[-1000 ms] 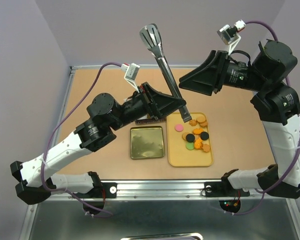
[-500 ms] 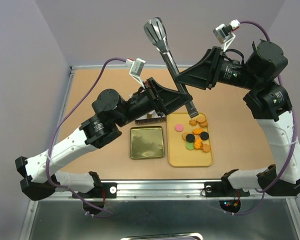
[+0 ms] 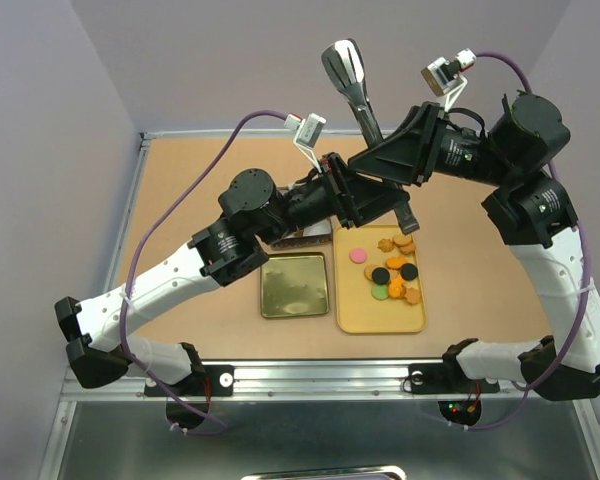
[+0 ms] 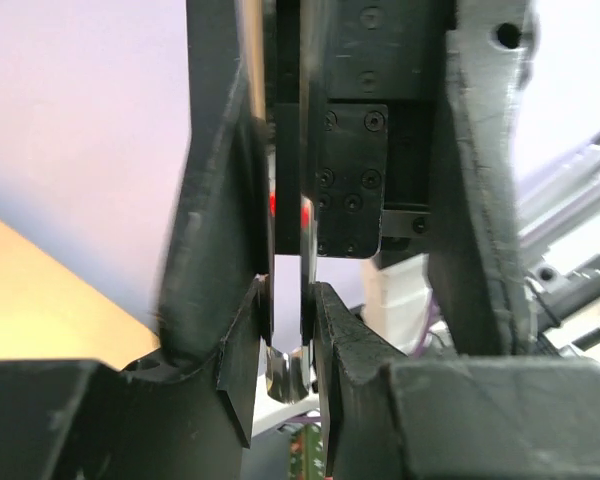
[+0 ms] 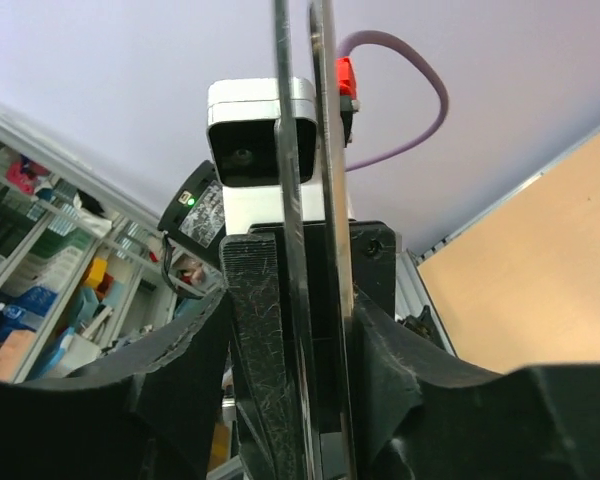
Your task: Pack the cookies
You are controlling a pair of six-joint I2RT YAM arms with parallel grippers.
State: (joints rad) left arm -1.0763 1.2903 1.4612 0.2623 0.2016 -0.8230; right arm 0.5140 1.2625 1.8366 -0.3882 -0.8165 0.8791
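Several small round cookies, orange, black, pink and green, lie on a yellow tray. An empty square gold tin sits left of the tray. Metal tongs stand tilted above the tray's far end, scoop end up. My left gripper is shut on the tongs' lower part. In the left wrist view the left gripper presses both tong arms. My right gripper is closing on the tongs just above. In the right wrist view the right gripper is closing around the tongs.
A dark object lies behind the tin, mostly hidden under my left arm. The two arms cross closely over the table's middle back. The brown table has a raised rim on the left and far sides.
My left arm moved right with the tongs. My right gripper is closing on the tongs above the left one.
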